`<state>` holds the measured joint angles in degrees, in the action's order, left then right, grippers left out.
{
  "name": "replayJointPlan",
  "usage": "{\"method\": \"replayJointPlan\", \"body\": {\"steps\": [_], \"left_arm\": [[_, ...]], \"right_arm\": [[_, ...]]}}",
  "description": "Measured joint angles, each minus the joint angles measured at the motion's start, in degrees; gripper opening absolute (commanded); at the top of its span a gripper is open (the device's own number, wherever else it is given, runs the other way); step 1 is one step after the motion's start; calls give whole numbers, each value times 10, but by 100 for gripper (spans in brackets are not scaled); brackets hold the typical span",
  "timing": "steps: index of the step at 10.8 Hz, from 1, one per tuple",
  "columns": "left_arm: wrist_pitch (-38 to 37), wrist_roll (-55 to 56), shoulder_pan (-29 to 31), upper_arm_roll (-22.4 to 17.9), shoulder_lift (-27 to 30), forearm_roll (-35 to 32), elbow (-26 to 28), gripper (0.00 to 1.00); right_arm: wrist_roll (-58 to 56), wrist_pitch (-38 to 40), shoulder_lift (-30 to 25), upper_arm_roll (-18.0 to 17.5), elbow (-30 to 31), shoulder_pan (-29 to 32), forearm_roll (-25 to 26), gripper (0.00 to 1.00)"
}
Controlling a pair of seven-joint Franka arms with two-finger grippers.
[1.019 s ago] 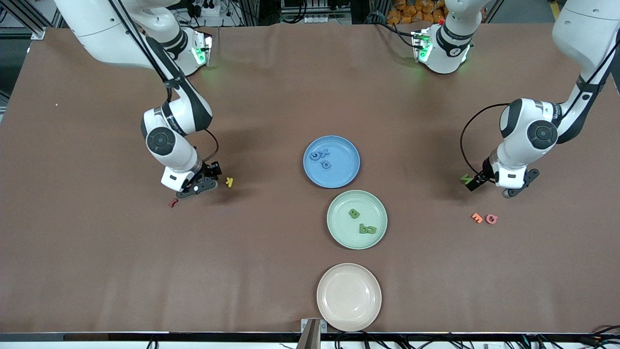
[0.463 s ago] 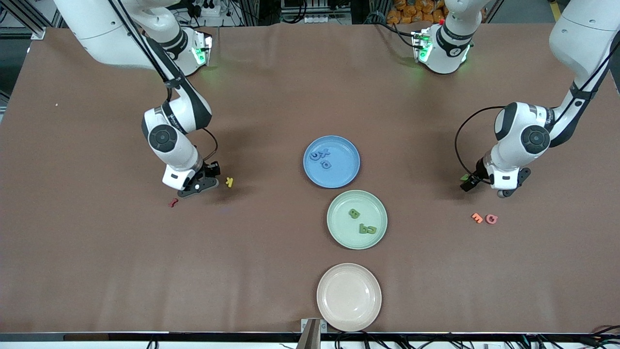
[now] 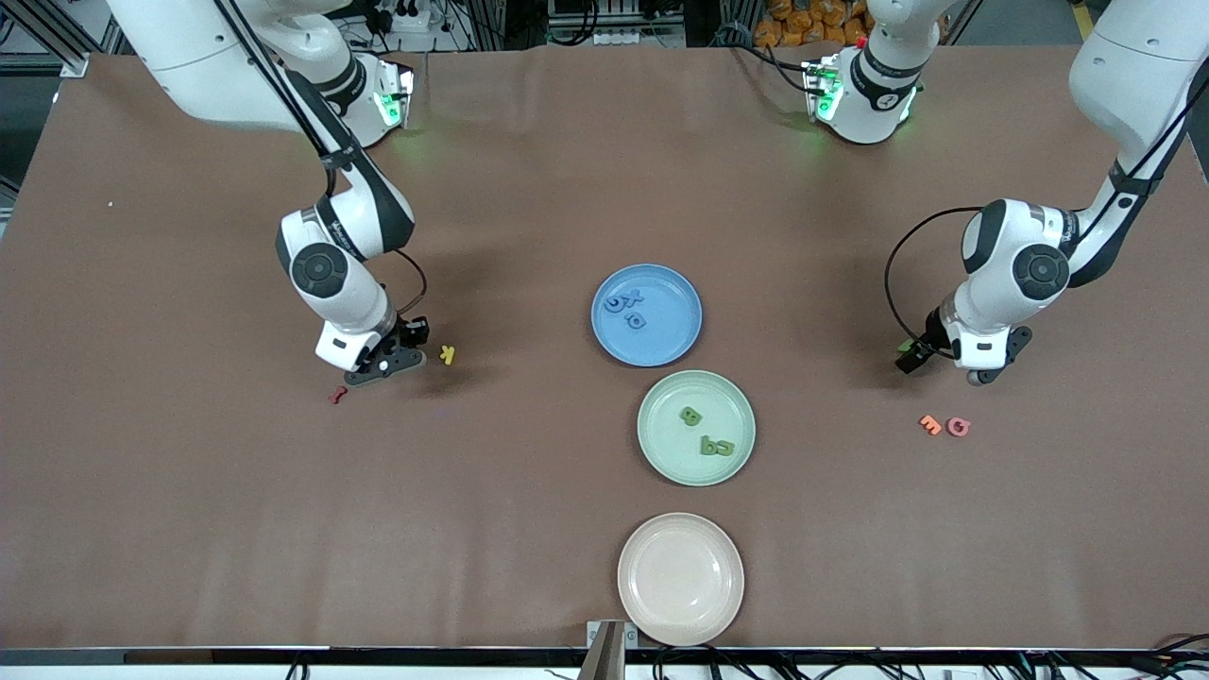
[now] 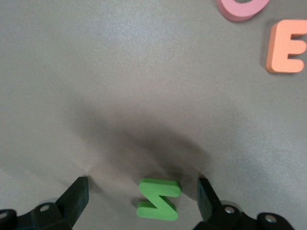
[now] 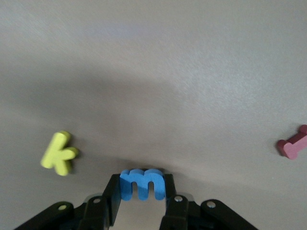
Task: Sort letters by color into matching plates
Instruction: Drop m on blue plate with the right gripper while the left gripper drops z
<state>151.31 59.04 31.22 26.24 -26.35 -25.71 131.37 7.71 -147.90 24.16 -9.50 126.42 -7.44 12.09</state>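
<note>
- A wide table [image 3: 529, 529] is seen, and it is covered by a plain brown cloth with soft wrinkles.
- The cloth is lit evenly from above, and soft shadows are cast on it.
- A green glow [image 3: 416, 142] is thrown on the cloth at the edge farthest from the front camera.
- A small pale speck [image 3: 110, 203] is noticed on the cloth toward the right arm's end of the table.
- Metal frame bars [image 3: 47, 42], black cables [image 3: 614, 28] and a heap of orange objects [image 3: 803, 24] are visible above the table's top edge.
- A light rail [image 3: 283, 656] with dark cables and a small grey bracket [image 3: 609, 652] is seen along the nearest edge.
</note>
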Motion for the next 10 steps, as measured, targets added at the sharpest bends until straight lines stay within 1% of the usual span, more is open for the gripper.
{"method": "replayJointPlan", "body": {"steps": [2, 3, 5, 6, 8, 10], "left_arm": [[0, 6, -1, 2, 0, 0, 1, 100], [0, 7, -1, 2, 0, 0, 1, 100], [0, 10, -1, 3, 0, 0, 1, 9], [1, 22, -1, 4, 0, 0, 1, 0], [4, 59, -11, 7, 2, 0, -1, 0], [3, 79, -22, 7, 5, 0, -2, 0]], "right_arm": [[80, 67, -6, -18, -48, -32, -10, 0], [123, 89, -9, -26, -73, -58, -30, 0], [218, 105, -11, -35, -113, -120, -52, 0], [271, 108, -10, -36, -127, -150, -53, 0], [376, 110, 2, -37, -159, -212, -55, 0], [477, 110, 37, -37, -201, -266, -56, 0]]}}
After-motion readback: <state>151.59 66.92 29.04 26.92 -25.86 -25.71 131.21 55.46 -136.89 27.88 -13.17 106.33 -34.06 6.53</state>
